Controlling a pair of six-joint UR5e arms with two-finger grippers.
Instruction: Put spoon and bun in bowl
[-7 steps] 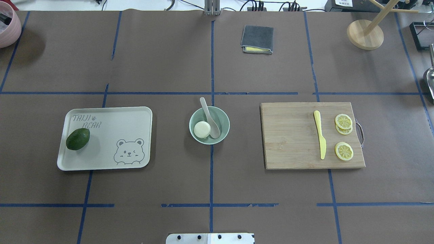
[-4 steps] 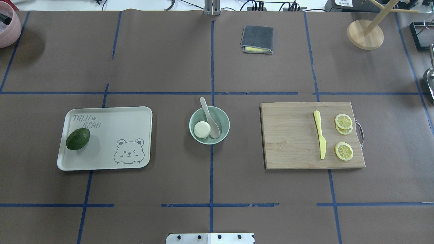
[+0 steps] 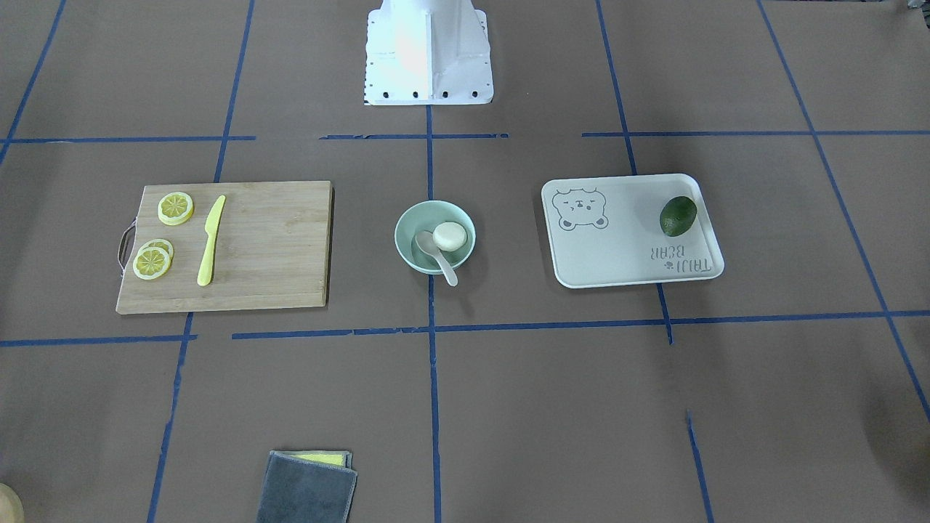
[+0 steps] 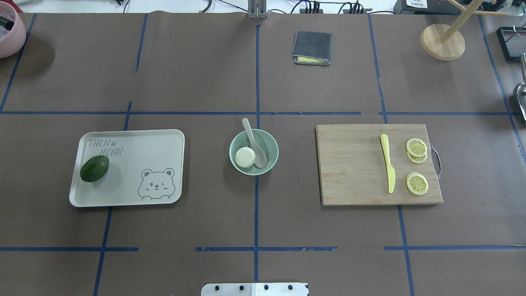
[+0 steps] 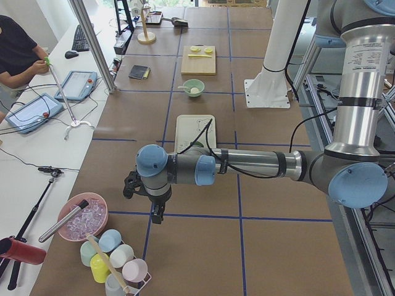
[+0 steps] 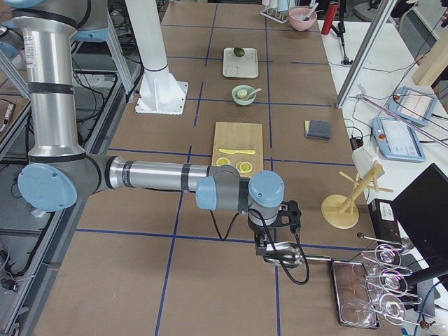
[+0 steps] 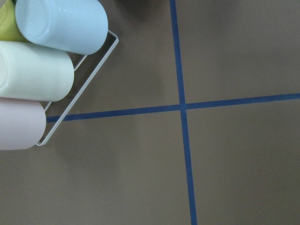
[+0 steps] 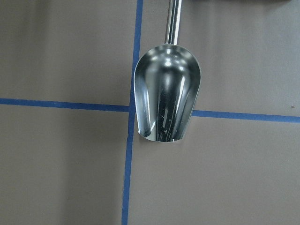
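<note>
The pale mint-green bowl [image 4: 272, 144] stands at the table's centre and also shows in the front view [image 3: 404, 225]. The white round bun [image 4: 245, 157] lies inside it. The off-white spoon [image 4: 254, 142] rests with its scoop in the bowl and its handle over the far rim. Neither gripper shows in the overhead or front view. My left gripper [image 5: 150, 206] hangs over the table's left end, far from the bowl. My right gripper [image 6: 275, 238] hangs over the right end above a metal scoop [image 8: 166, 98]. I cannot tell whether either is open or shut.
A white bear tray [image 4: 164, 139] with an avocado [image 4: 94, 168] lies left of the bowl. A wooden board [image 4: 353, 164] with a yellow knife [image 4: 387, 166] and lemon slices [image 4: 416, 183] lies right. A grey cloth [image 4: 312, 47] lies at the back. Cups in a rack [image 7: 42, 70] stand under the left wrist.
</note>
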